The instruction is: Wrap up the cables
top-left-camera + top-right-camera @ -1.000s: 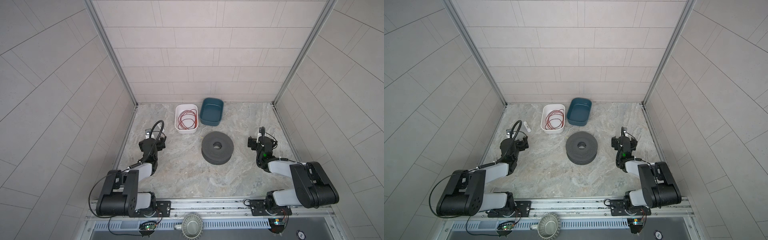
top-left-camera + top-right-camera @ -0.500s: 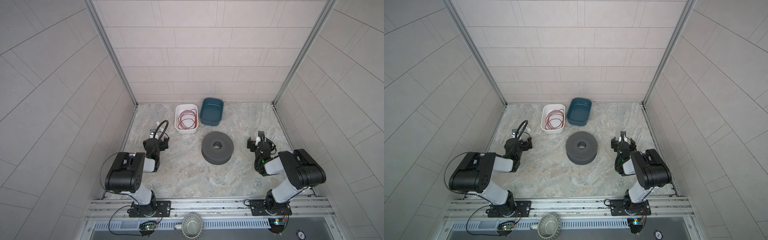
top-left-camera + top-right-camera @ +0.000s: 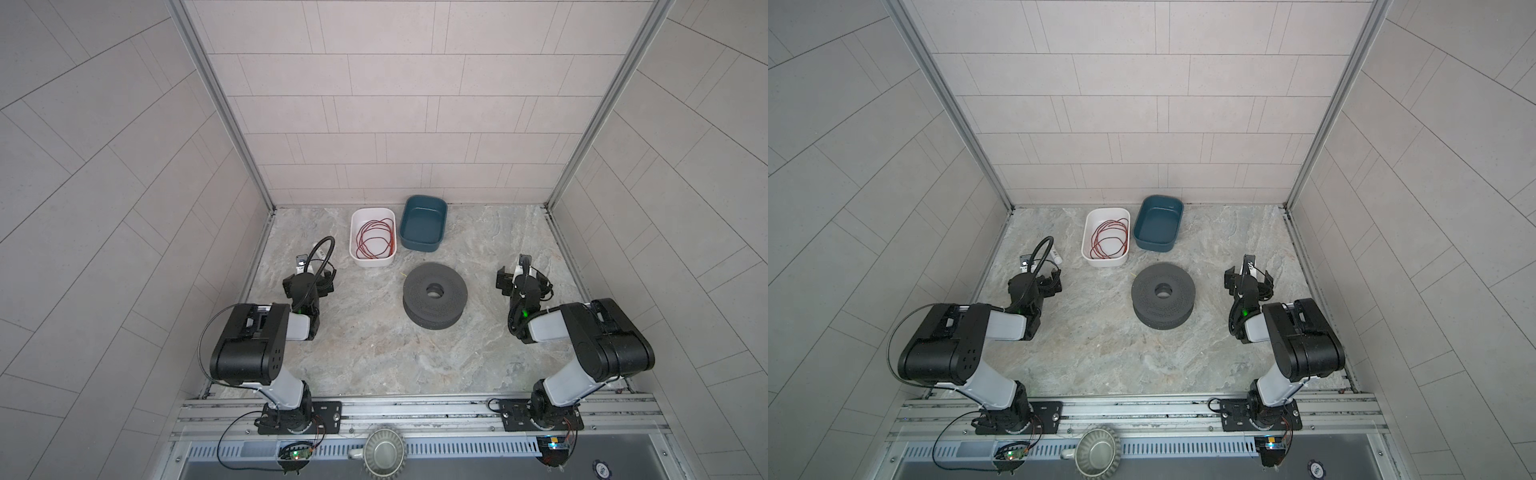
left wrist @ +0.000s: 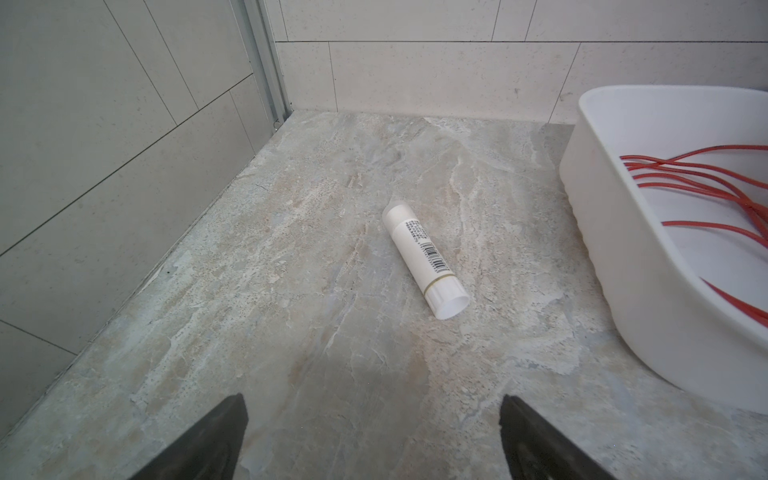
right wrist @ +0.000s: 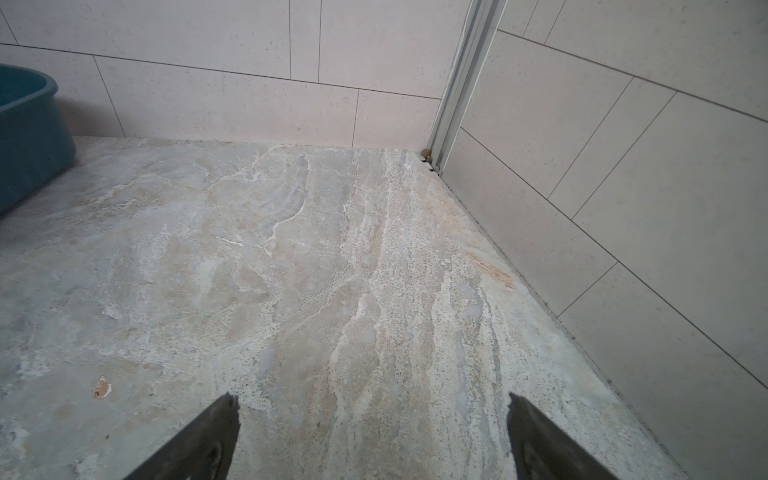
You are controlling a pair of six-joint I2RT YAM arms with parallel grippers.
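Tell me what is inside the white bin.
Loose loops of thin red wire lie in the white bin; both top views show nothing else inside. In the left wrist view its near wall covers part of its floor.

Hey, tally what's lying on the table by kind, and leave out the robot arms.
Bins: 2, white bin and teal bin
Dark grey spool: 1
White tube: 1
Red wire coil: 1, in the white bin
Total: 5
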